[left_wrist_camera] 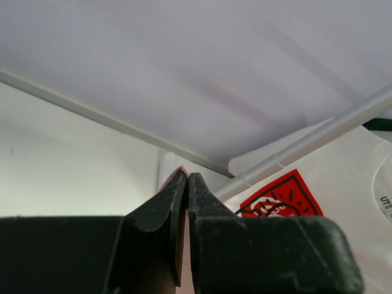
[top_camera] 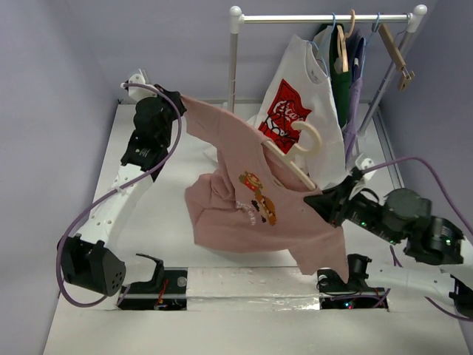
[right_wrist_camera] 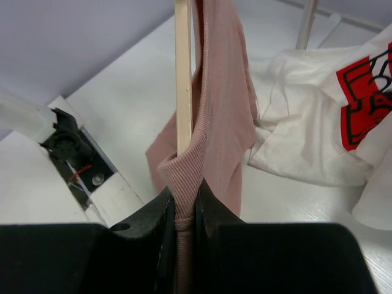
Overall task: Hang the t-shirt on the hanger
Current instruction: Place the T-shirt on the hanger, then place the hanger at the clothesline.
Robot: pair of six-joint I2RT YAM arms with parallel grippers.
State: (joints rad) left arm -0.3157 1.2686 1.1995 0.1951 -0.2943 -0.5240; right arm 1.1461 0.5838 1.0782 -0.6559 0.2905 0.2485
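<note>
The dusty-pink t-shirt hangs spread above the table between my two grippers, print facing up. My left gripper at the back left is shut on a corner of it; a sliver of pink cloth shows at the tips of that gripper. My right gripper is shut on the ribbed collar, seen in the right wrist view. The cream hanger pokes out of the neck, hook up. Its bar rises edge-on beside the collar. The hanger's lower end is hidden by cloth.
A white t-shirt with a red logo hangs from the rack at the back right and drapes onto the table. A brown wooden hanger and dark garments hang there too. The rack pole runs near the left gripper.
</note>
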